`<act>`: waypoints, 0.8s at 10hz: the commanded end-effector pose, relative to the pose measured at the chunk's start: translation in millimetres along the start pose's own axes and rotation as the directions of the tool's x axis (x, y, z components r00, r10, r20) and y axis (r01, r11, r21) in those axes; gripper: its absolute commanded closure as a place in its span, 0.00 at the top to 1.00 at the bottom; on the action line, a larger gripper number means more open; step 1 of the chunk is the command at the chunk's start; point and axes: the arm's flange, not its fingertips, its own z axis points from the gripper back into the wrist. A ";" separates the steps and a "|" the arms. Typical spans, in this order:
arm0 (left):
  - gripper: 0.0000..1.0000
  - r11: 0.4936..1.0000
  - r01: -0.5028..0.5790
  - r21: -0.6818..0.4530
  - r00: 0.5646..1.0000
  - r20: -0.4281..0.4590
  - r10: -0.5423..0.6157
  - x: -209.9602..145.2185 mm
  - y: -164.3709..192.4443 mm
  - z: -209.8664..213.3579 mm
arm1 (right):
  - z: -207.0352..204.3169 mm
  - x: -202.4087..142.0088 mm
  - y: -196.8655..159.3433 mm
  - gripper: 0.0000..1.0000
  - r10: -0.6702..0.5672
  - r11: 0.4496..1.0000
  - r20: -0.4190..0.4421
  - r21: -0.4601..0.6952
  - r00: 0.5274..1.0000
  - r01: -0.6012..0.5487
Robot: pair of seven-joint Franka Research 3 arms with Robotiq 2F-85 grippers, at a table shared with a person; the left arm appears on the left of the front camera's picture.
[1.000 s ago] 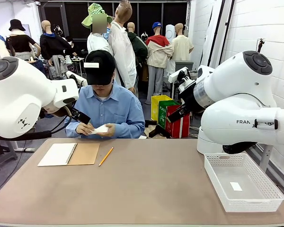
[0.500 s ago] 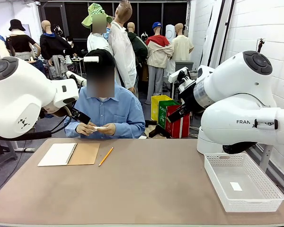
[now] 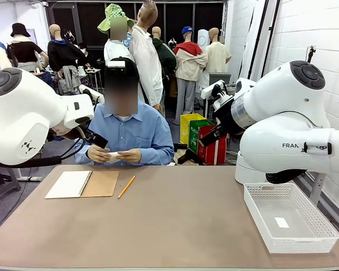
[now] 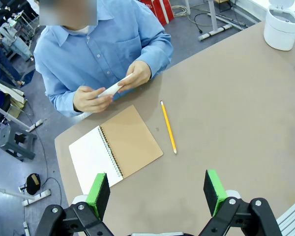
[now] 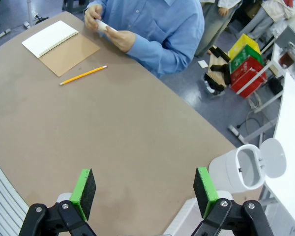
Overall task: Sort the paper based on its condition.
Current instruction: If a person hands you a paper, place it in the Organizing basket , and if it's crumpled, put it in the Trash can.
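Note:
The person at the far side of the table holds a small white sheet of paper [image 3: 114, 156] in both hands, just above the table edge. The same paper [image 4: 113, 88] shows in the left wrist view, and the paper [image 5: 102, 25] appears folded or rolled between the fingers in the right wrist view. My left gripper [image 4: 156, 189] hangs open high over the table, well short of the person, with nothing between its green pads. High over the near side of the table, my right gripper [image 5: 143, 189] is also open with nothing in it.
An open spiral notebook [image 3: 82, 184] with a brown cover lies at the far left, a yellow pencil [image 3: 126, 186] beside it. A white mesh basket [image 3: 322, 237] at the right holds a tiny white tag [image 3: 281, 222]. A white lidded bin [image 5: 243, 169] stands on the table's far right corner.
The person has lowered the paper a little towards the table and shifted their hands on it. Both arms have stayed still.

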 end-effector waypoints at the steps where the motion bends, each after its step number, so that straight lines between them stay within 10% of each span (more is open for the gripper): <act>1: 1.00 1.000 0.013 0.005 1.000 0.005 -0.013 0.5 1.0 -0.7 | -0.2 0.1 1.0 1.00 0.003 1.000 -0.002 -0.004 1.000 -0.003; 8: 1.00 1.000 0.013 0.005 1.000 0.005 -0.013 0.5 1.0 -0.7 | -0.2 0.1 1.0 1.00 0.003 1.000 -0.002 -0.004 1.000 -0.003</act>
